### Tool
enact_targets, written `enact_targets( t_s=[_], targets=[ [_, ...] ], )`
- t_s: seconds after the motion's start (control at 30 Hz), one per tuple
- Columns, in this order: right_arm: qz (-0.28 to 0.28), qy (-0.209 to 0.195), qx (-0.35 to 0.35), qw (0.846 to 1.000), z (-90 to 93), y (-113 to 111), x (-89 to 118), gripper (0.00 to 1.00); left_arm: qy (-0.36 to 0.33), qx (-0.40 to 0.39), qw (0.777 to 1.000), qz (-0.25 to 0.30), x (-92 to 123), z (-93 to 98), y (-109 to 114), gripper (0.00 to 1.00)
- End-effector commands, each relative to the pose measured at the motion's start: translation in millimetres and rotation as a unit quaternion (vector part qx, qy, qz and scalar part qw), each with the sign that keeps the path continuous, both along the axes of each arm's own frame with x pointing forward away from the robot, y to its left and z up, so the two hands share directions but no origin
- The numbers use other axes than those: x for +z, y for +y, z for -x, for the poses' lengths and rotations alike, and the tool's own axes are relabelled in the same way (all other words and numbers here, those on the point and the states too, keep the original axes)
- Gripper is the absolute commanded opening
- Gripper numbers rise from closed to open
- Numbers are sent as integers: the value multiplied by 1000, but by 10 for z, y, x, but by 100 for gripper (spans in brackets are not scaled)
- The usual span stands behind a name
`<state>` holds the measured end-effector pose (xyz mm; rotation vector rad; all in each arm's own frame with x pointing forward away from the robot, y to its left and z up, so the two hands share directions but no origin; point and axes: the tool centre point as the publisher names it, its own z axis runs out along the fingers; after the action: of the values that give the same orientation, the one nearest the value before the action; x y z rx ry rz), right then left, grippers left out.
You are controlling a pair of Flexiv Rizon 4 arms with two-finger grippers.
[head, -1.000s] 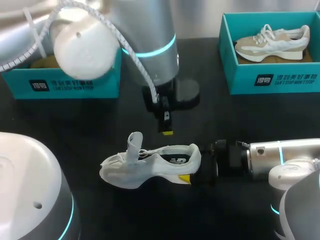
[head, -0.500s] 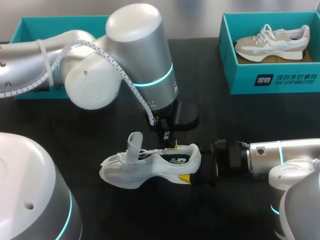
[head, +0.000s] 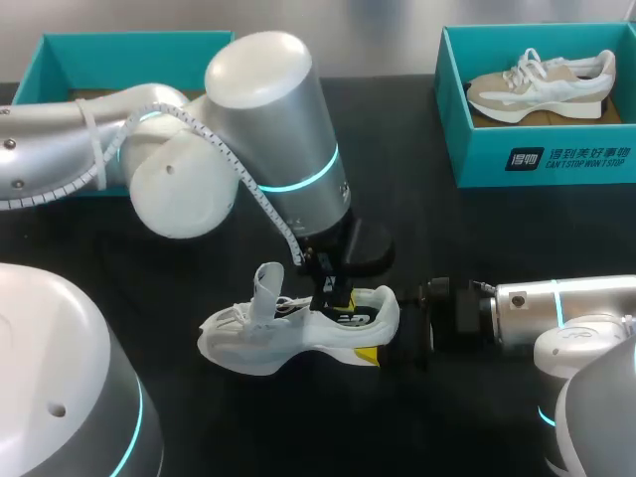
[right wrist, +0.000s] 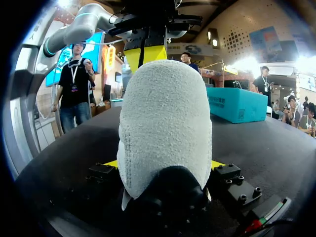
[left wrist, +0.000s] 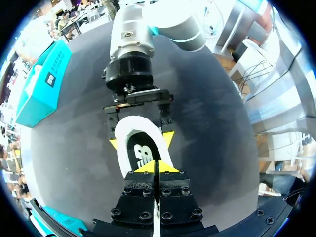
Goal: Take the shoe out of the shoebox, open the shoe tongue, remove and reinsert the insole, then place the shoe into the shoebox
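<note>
A white shoe stands upright on the black table, its tongue lifted. My right gripper comes in from the right and is shut on the heel; in the right wrist view the heel fills the gap between its fingers. My left gripper hangs shut over the shoe's mouth. In the left wrist view its joined yellow tips sit right at the dark insole, with my right gripper clasping the heel just ahead.
A teal shoebox at the back right holds a beige shoe. A second teal shoebox stands at the back left, partly hidden by my left arm.
My left arm has come down and forward, bringing its shut gripper from above and behind the shoe to the shoe's mouth. The right arm and the shoe have stayed put.
</note>
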<state>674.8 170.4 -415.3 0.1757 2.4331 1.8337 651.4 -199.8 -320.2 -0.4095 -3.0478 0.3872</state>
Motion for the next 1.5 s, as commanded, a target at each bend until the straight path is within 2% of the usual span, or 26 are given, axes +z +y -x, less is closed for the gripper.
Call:
enact_targets(
  t_s=[0.03, 0.33, 0.53, 0.83, 1.2, 1.5],
  targets=[
    [3, 1, 1, 1000, -1, -4, -5, 0, -1, -1, 1000, 0, -109, -49, -86, 0],
    [3, 1, 1, 1000, -1, -4, -5, 0, -1, -1, 1000, 0, -109, -49, -86, 0],
    [3, 1, 1, 1000, -1, -4, -5, 0, 6, 2, 1000, -20, -390, -121, -289, 0],
    [3, 1, 1, 1000, -1, -4, -5, 0, 23, 18, 998, -49, -596, -197, -311, 0],
    [3, 1, 1, 1000, -1, -4, -5, 0, 52, 33, 995, -74, -723, -99, 5, 0],
    [3, 1, 1, 1000, -1, -4, -5, 0, 61, 44, 994, -79, -704, -45, 264, 0]
  ],
)
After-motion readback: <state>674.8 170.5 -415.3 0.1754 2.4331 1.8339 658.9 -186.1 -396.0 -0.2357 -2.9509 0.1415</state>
